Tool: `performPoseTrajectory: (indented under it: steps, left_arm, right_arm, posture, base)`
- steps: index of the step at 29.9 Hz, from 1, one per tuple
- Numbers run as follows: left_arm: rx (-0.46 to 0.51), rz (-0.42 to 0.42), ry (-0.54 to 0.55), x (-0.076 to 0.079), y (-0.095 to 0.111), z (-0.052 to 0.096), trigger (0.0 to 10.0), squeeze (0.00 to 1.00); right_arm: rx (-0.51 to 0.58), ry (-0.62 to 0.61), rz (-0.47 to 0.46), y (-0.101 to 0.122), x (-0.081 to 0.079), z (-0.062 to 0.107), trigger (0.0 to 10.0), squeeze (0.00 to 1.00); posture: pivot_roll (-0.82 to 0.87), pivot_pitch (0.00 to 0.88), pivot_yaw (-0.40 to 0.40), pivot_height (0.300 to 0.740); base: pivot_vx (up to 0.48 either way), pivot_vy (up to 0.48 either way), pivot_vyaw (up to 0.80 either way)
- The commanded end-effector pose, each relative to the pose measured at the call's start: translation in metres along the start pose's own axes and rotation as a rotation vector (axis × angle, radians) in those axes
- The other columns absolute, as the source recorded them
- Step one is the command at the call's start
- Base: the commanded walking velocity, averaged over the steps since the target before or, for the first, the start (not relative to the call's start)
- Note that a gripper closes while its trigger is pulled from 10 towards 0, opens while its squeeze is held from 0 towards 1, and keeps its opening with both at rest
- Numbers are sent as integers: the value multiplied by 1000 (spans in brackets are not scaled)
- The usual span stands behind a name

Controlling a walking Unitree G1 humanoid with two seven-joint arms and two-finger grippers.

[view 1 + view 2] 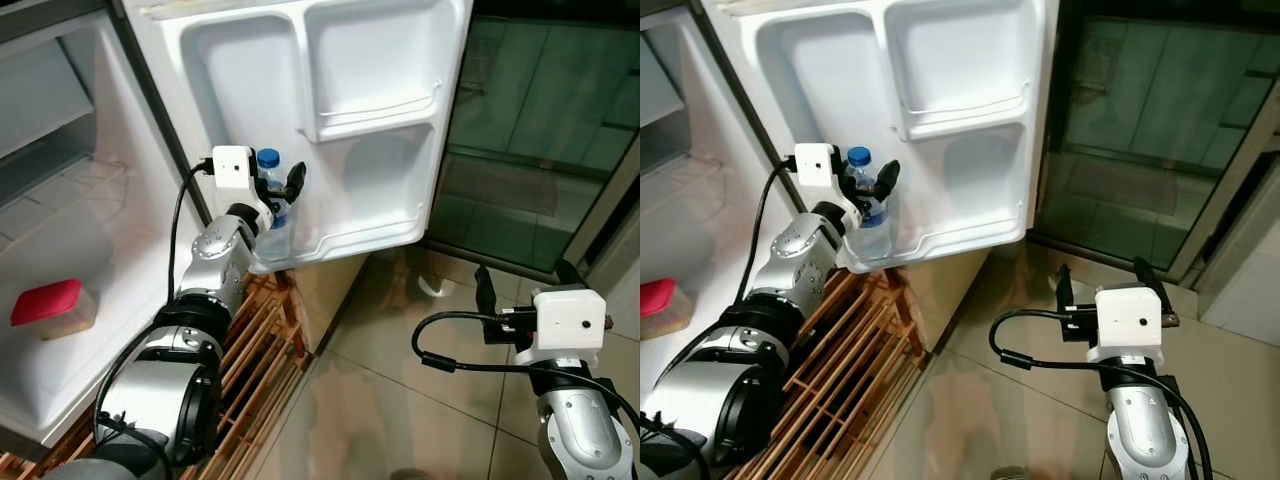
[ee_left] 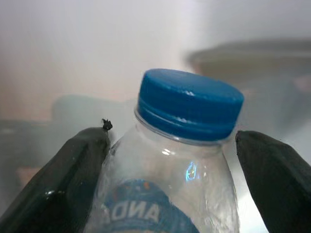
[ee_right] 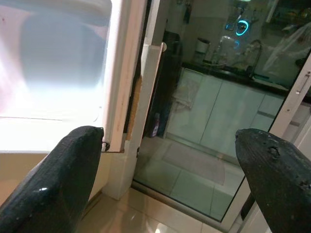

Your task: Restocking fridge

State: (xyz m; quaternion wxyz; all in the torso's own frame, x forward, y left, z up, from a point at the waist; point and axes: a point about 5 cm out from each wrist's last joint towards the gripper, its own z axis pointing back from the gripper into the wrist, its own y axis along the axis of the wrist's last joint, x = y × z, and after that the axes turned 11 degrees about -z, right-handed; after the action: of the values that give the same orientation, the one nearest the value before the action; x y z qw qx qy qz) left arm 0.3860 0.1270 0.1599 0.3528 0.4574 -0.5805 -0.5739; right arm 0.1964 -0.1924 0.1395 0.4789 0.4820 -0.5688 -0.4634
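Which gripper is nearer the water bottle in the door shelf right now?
Left. The left gripper straddles the water bottle in the fridge door's lower shelf, fingers either side of its neck. The right gripper hangs open over the floor, well away.

Hidden and cut-off parts, fridge door open

Bottle (image 1: pixel 272 205): body partly hidden behind the left gripper; label cut by the left wrist frame edge, only "AND" legible. Red-lidded container (image 1: pixel 50 308) blurred, contents unreadable. Fridge interior (image 1: pixel 60 170) cropped at left. Right arm's base cut off below.
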Motion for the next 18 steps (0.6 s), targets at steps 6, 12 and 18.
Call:
performPoseTrajectory:
  steps: [6,12,18]
  left_arm:
    - [191,-220,-34,-40,71,-2,10000,1000]
    - [271,-265,-55,-46,92,14,10000,1000]
    - [261,-340,-87,-54,103,41,10000,1000]
  right_arm:
    - [8,4,-4,0,-1,-3,10000,0]
    - [8,5,1,-1,1,-4,10000,0]
    - [7,26,-2,-3,-1,-9,10000,0]
  posture:
    - [-272,0,119,740]
    - [-258,0,116,740]
    - [-201,0,101,740]
  base:
    - [0,0,0]
    - [0,0,0]
    - [0,0,0]
